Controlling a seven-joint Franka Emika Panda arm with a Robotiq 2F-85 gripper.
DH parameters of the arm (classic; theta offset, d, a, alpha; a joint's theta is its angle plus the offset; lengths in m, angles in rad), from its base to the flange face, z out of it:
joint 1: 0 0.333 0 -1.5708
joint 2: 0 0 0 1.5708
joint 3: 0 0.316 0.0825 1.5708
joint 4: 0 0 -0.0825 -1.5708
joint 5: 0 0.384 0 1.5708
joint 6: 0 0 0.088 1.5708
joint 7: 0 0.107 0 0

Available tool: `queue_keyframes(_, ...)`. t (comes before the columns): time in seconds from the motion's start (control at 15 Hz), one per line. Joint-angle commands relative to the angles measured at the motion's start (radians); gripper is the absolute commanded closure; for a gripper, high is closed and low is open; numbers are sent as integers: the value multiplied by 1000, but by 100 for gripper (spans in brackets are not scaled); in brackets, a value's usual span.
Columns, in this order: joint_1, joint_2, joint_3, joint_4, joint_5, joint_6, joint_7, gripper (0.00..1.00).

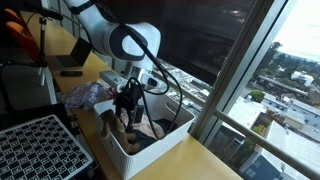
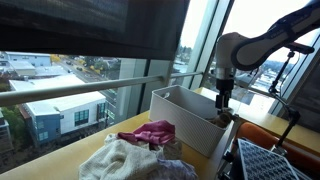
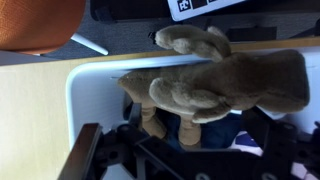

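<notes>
Over the white rectangular plastic bin (image 1: 160, 150) on the counter (image 1: 215, 165), the tool (image 1: 128, 102) is hanging, jaws apart, above the brown plush toy animal (image 3: 230, 85) lying inside, probably best gripped squarely across its body.

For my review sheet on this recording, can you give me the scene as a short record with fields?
setting: wooden table beside a tall window, city outside
arm: gripper open, hanging over the white bin
bin contents: brown plush toy lying across the bin, right below the jaws
contact: cannot tell whether the fingers touch the toy
beside the bin: pile of clothes, pink and white
beside the table: black grid tray
</notes>
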Motion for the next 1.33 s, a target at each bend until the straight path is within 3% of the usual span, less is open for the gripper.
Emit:
queue_keyframes(0.0, -11, 10, -7, -2, 10, -28, 7, 0)
queue_keyframes(0.27, -13, 26, -1, -8, 20, -35, 1, 0)
queue_keyframes(0.33, -13, 30, 0, -8, 23, -34, -1, 19)
queue_keyframes(1.0, -14, 46, 3, -9, 49, -53, -10, 94)
queue_keyframes(1.13, -14, 36, 5, -7, 54, -62, -16, 100)
queue_keyframes(1.27, -10, 17, 8, 3, 52, -75, -15, 98)
